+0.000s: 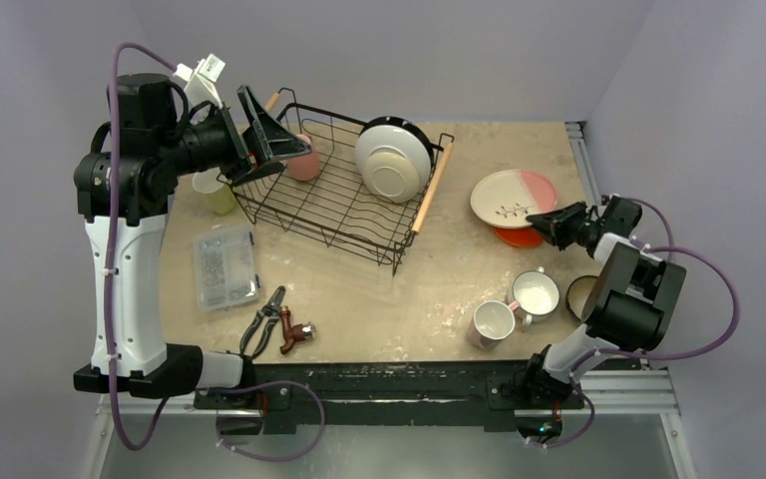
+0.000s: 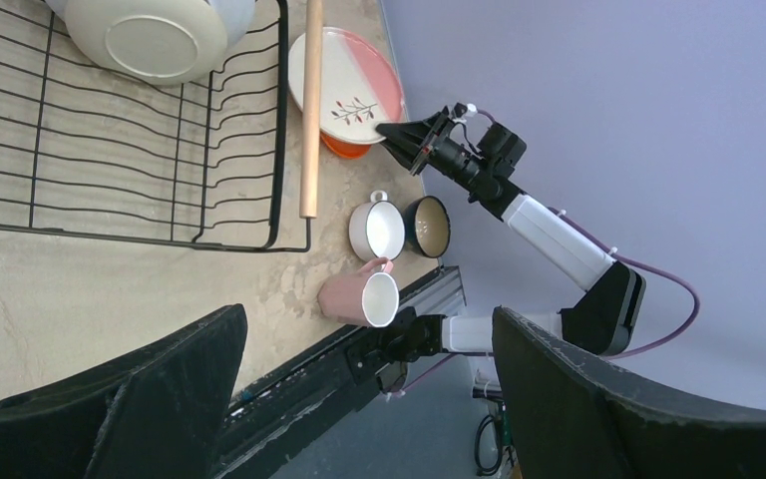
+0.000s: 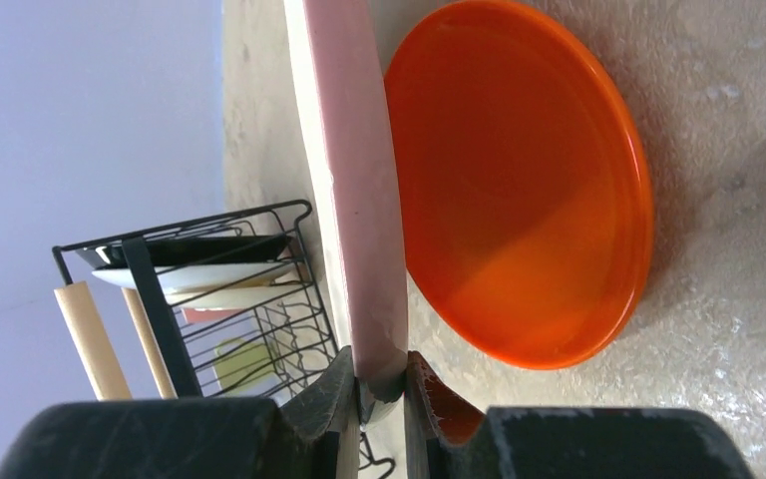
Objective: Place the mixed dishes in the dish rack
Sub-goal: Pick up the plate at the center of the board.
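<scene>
Pinching pink-and-cream plate (image 1: 512, 195) in right jaws, over red plate (image 3: 529, 190) at 3 o'clock of dish rack (image 1: 314, 205). Holding left jaws released at its 10 o'clock.

Left arm (image 1: 125, 269) rises upright from its base, forearm bent rightward, left gripper (image 1: 271, 140) held high with fingers (image 2: 160, 399) spread wide. Right arm (image 1: 628, 289) reaches forward, low, right gripper (image 3: 381, 387) pinched on a plate (image 1: 504, 195) rim
</scene>
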